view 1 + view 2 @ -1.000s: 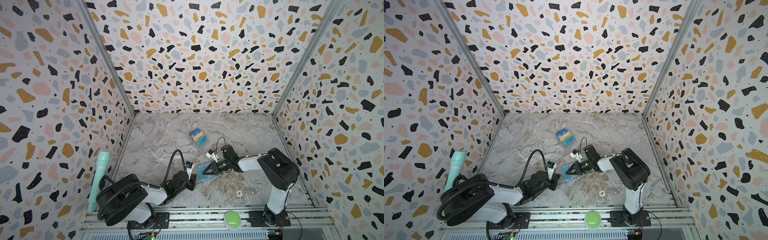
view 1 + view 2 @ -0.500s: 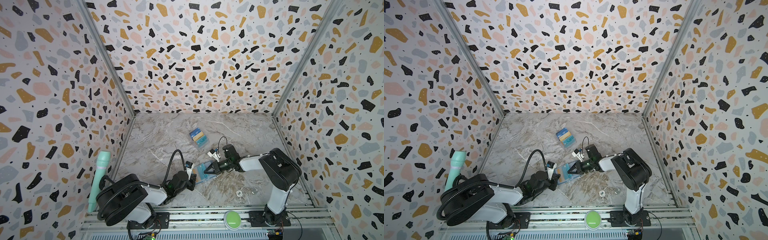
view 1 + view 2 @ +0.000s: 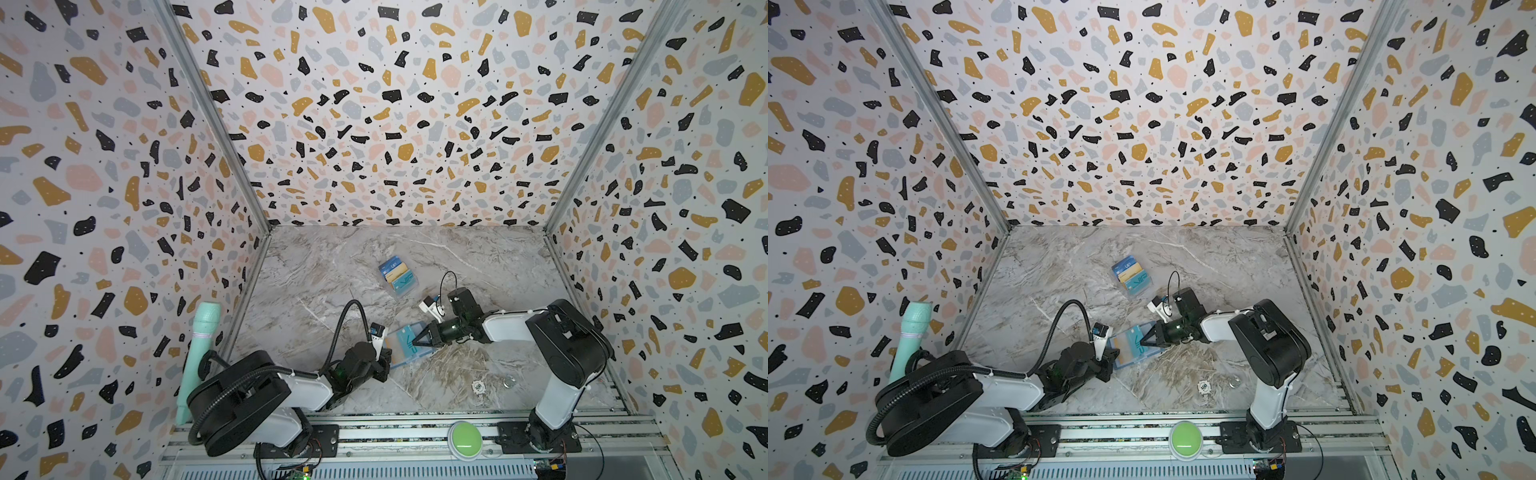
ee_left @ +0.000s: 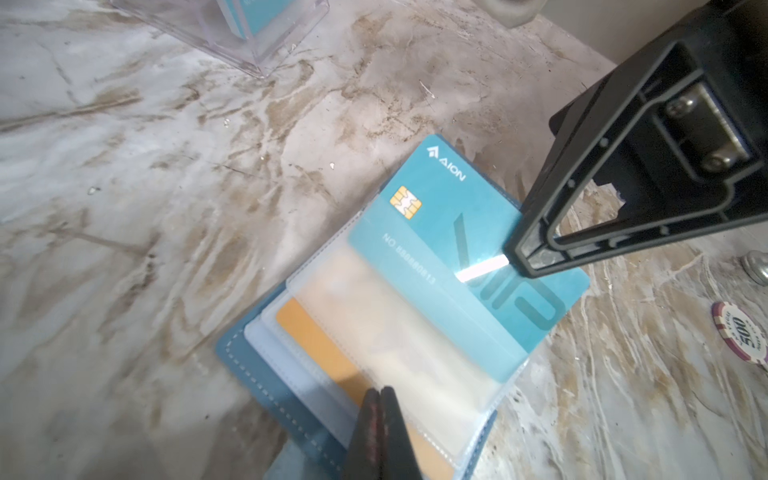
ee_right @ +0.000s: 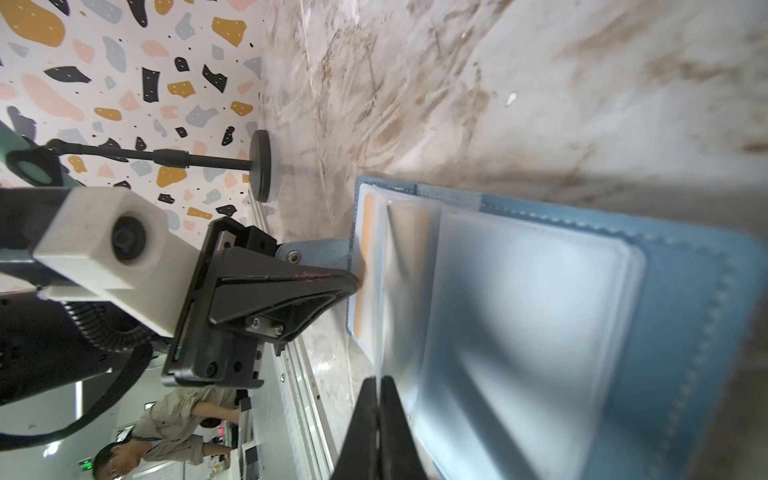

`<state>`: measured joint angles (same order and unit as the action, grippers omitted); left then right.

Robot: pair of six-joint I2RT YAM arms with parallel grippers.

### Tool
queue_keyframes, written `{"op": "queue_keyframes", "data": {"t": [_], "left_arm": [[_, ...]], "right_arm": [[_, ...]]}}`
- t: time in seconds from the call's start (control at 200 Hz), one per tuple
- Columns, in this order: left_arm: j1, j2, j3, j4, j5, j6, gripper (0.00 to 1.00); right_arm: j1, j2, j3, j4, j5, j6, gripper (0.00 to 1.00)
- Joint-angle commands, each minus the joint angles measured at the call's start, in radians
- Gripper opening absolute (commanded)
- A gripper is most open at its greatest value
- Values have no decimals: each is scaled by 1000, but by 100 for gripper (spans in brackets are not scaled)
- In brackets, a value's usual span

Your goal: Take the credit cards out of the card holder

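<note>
The slate-blue card holder [image 3: 400, 360] [image 3: 1128, 362] lies open on the marble floor between both arms. In the left wrist view a teal card [image 4: 457, 224] sticks partly out of a clear sleeve, and a yellow-tan card [image 4: 307, 332] sits in a lower sleeve. My right gripper [image 4: 525, 259] [image 3: 417, 340] [image 5: 379, 380] is shut on the teal card's edge. My left gripper [image 4: 380, 392] [image 3: 386, 360] [image 5: 353, 279] is shut, its tips pressing on the sleeve pages by the snap strap tab [image 5: 307, 253]. No dark blue card shows in the holder.
A clear tiered acrylic stand [image 3: 398, 275] [image 3: 1131, 275] holding cards stands farther back. A poker chip [image 3: 478, 387] [image 4: 744, 332] and a small metal piece [image 3: 508, 379] lie at front right. A mint microphone [image 3: 199, 345] leans at the left wall. A green button [image 3: 464, 434] sits on the front rail.
The right gripper's jaws have closed onto the teal card at the card holder's right side. The left gripper has stayed shut in place on the holder.
</note>
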<state>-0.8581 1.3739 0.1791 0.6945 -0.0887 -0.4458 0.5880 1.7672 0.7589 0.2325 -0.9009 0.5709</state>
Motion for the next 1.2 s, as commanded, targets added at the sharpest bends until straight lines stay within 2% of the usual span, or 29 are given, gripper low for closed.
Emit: {"op": "queue_keyframes", "data": {"t": [0.0,0.295,0.37,0.606,0.706,0.901,1.051,1.121,1.191], "left_arm": [[5,-39,-1,-41,-20,9,0],[6,-123,43,-144,-41,28,0],[6,-146,59,-177,-50,35,7],[8,-205,146,-329,-56,94,17],[13,-231,203,-403,-29,140,26],[63,-297,324,-548,71,251,44],[133,-307,448,-672,270,363,47],[165,-295,470,-652,388,357,47],[168,-273,514,-685,420,375,47]], "right_arm": [[-4,-60,38,-101,63,-65,2],[-4,-111,66,-234,152,-133,2],[-4,-123,67,-252,168,-144,2],[-3,-166,90,-345,237,-207,0],[-4,-203,100,-377,271,-246,0],[-2,-288,100,-420,326,-326,0],[3,-363,78,-425,309,-387,0],[10,-399,70,-428,296,-422,0],[19,-445,62,-436,280,-459,0]]}}
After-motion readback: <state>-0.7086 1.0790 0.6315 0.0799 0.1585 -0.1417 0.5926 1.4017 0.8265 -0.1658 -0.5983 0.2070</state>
